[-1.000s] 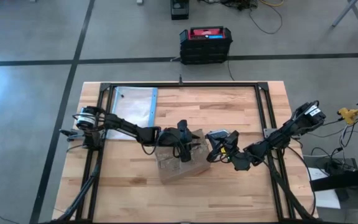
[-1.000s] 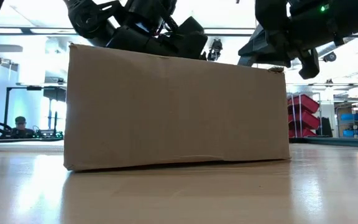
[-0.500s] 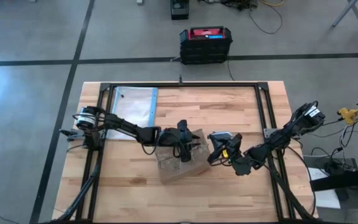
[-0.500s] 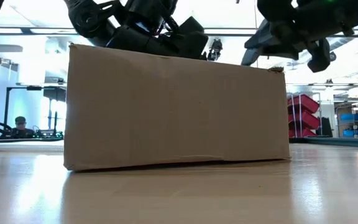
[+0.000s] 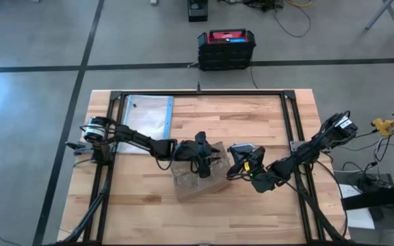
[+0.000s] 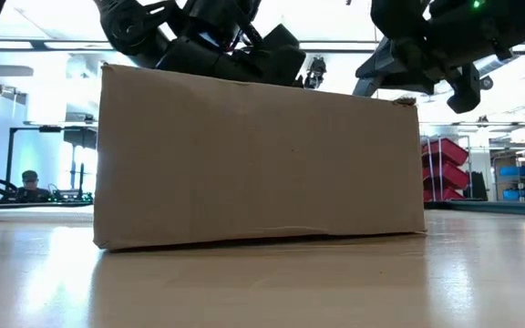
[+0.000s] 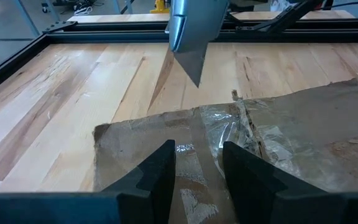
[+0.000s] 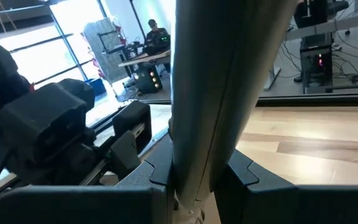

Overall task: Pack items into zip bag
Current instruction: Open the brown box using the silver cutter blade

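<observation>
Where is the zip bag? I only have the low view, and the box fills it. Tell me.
Observer: The zip bag lies flat near the table corner at the upper left of the high view, apart from the cardboard box.
Operator: Report the right gripper.
Observer: The right gripper is shut on a slim grey tool, whose tip is close to the box.
Operator: Now the left.
Observer: The left gripper hovers open just over the box's taped top.

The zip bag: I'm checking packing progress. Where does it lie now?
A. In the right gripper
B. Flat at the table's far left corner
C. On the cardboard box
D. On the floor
B: the zip bag lies flat there, apart from the box.
</observation>
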Robot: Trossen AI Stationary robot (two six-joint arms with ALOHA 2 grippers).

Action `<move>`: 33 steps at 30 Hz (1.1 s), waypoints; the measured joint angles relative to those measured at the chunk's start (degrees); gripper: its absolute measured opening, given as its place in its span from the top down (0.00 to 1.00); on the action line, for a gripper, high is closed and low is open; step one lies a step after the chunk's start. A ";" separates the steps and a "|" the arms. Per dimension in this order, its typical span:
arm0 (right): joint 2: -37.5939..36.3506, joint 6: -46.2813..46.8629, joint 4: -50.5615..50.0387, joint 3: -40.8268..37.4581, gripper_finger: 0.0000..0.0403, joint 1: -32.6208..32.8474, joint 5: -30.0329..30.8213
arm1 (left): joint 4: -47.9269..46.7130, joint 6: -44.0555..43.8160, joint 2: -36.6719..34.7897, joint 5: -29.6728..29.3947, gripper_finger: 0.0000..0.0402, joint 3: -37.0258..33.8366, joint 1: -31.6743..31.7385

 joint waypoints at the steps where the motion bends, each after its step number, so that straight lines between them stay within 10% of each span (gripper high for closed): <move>1: 0.00 0.05 0.03 0.00 0.87 0.03 -0.13 | 0.00 0.00 0.00 0.00 0.70 0.00 0.02; 33: 2.24 8.91 -6.29 0.83 0.87 -0.50 -2.51 | -1.06 0.18 -0.04 -0.43 0.70 0.02 0.04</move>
